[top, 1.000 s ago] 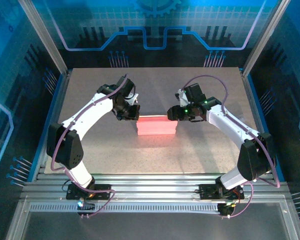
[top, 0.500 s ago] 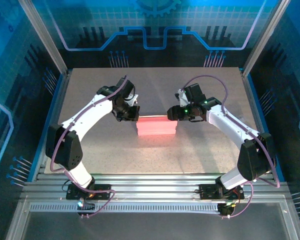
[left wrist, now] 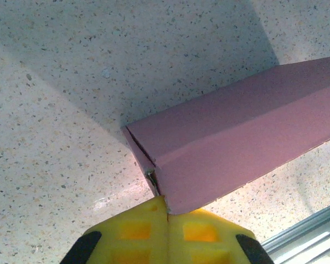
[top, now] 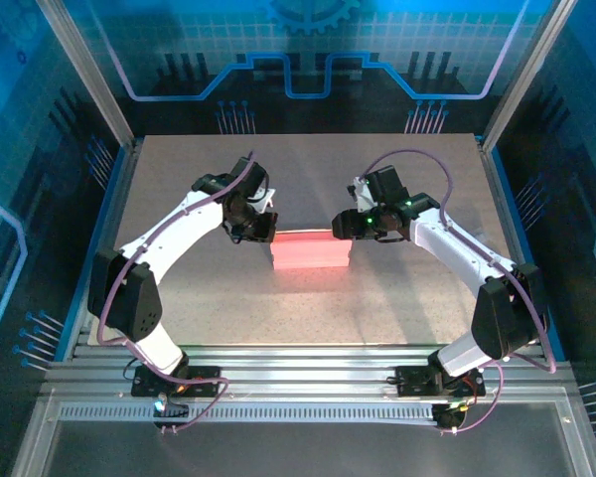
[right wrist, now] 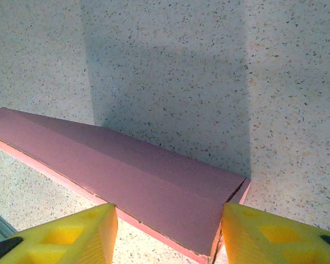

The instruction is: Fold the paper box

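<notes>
Jaws of the left gripper are pressed together; in the left wrist view its yellow fingers meet along one seam. The near corner of the paper box comes down right at their tips, and whether any card is nipped there is hidden. That end shows a narrow dark slit between the layers. The box's far part is cut off by the picture's right side, above a strip of metal rail.

From above, the paper box stands up at the middle of the speckled table. Bare surface lies open in front of it and behind it.

At its right end, the right gripper stands with jaws apart. In the right wrist view its fingers sit astride the box's corner. I cannot tell whether the pads press the card. The fingers' lower parts are cut off by the frame.
</notes>
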You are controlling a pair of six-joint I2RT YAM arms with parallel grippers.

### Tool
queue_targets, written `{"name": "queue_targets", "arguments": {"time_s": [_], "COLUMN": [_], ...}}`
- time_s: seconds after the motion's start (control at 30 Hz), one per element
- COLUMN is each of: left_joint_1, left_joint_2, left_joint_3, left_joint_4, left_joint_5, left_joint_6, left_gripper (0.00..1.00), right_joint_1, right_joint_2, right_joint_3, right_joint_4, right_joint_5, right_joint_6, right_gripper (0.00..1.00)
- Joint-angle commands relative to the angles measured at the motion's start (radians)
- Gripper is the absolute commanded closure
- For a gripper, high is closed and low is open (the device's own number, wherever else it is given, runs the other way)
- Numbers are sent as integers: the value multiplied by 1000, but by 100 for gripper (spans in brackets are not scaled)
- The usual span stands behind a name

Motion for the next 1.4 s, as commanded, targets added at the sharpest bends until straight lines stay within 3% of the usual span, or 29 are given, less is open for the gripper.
{"name": "queue_targets", "arguments": {"time_s": [0.0, 0.3, 0.47, 0.77, 1.0, 1.37], "left_joint_1": [-26, -63, -81, -102, -109, -140], "left_joint_2": [-9, -25, -37, -37, -33, -20], "left_joint_3": [-18, -60, -83, -85, -67, -40], "left_joint_4": [-28, 10, 30, 38, 33, 33], "left_joint_5": [-18, -79, -92, -105, -102, -103], "left_joint_6": [17, -19, -49, -73, -84, -130], "left_gripper": [100, 100, 100, 100, 100, 100], "right_joint_1": [25, 16, 15, 10, -17, -8], "right_joint_2": [-6, -60, -93, -101, -133, -185], "right_joint_3": [-17, -9, -7, -13, -54, -104], "right_joint_4": [-4, 1, 8, -9, 2, 21], "right_joint_5": [-33, -46, -70, 2, 35, 116], "right_joint_6": [9, 31, 42, 58, 89, 140], "right_gripper": [47, 44, 37, 36, 24, 40]}}
